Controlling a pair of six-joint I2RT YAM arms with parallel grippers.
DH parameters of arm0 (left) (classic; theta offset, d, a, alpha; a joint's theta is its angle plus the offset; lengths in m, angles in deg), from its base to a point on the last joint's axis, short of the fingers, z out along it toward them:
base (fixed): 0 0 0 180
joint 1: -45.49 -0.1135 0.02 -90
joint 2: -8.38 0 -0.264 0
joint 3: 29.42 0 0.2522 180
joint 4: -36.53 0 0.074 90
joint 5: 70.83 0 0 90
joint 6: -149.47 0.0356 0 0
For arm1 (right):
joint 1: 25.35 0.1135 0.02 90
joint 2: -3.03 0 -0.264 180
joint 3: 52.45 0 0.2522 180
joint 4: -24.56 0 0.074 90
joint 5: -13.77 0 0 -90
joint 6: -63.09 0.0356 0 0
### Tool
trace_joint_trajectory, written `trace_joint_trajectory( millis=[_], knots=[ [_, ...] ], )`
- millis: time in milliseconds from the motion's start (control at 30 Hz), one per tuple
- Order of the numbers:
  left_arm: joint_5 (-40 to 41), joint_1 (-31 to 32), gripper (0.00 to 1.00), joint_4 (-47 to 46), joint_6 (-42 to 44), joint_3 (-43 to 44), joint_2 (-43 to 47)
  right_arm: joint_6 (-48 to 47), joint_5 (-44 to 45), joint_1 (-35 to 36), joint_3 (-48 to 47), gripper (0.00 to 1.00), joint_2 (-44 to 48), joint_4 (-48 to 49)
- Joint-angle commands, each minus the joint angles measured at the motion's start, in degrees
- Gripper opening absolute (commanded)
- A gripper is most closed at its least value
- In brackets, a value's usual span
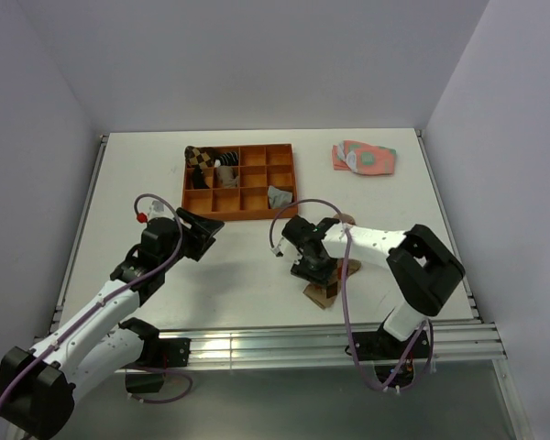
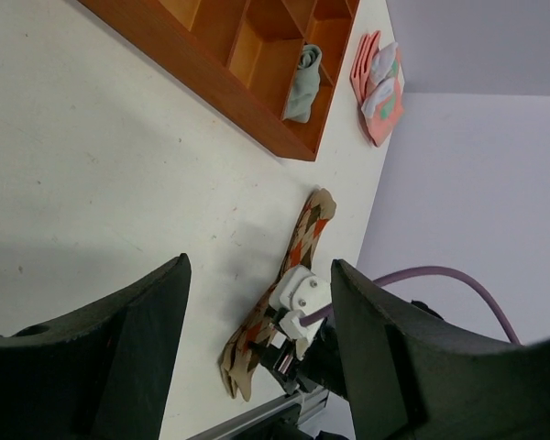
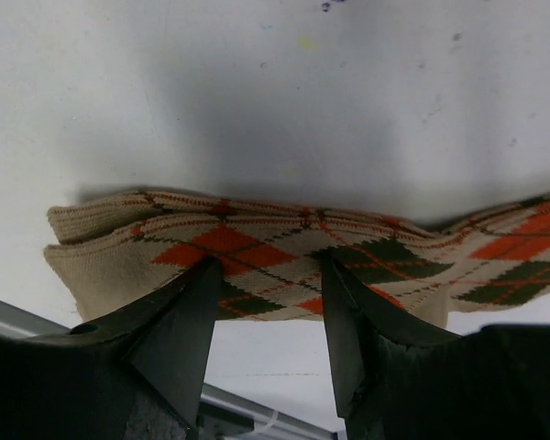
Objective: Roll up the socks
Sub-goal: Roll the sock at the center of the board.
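The argyle sock [image 3: 257,247] lies flat on the desk [image 3: 257,110] right under the right tool [image 3: 268,266], its long axis running from one finger to the other (jaws spread wide, tips at the fabric, nothing pinched). The left tool [image 2: 258,266], also wide and empty, hangs well apart. No writing is readable.

I see the whole table [image 1: 147,174] from above and behind. Both wrist views share the argyle sock [image 3: 225,243], the right closest
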Motion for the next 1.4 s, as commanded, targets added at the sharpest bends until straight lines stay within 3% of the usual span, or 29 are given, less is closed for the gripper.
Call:
trace_joint_trajectory(
  millis=[0, 433, 733, 1033, 1367],
  knots=[
    [-1.22, -0.55, 0.68, -2.1, 1.37, -0.04, 0.01, -1.78, -4.22, -0.45, -3.14, 0.56, -3.93, -0.31],
    [1.77, -2.05, 0.69, 4.05, 4.09, 2.33, 1.07, -3.98, -6.35, 6.13, -17.04, 0.56, -15.1, 2.06],
    [2.04, -2.49, 0.74, 7.04, 8.39, 5.49, -0.95, -8.56, -5.2, 5.61, -22.05, 0.56, -18.8, 6.73],
    [0.28, -2.49, 0.75, 8.27, 10.86, 7.51, -2.89, -2.76, -7.66, 3.85, -23.55, 0.57, -7.04, 2.42],
    [-0.52, -2.49, 0.79, 15.73, 16.65, 17.51, -2.27, 5.77, -6.7, 11.05, -18.39, 0.55, -1.84, 2.67]
  ],
)
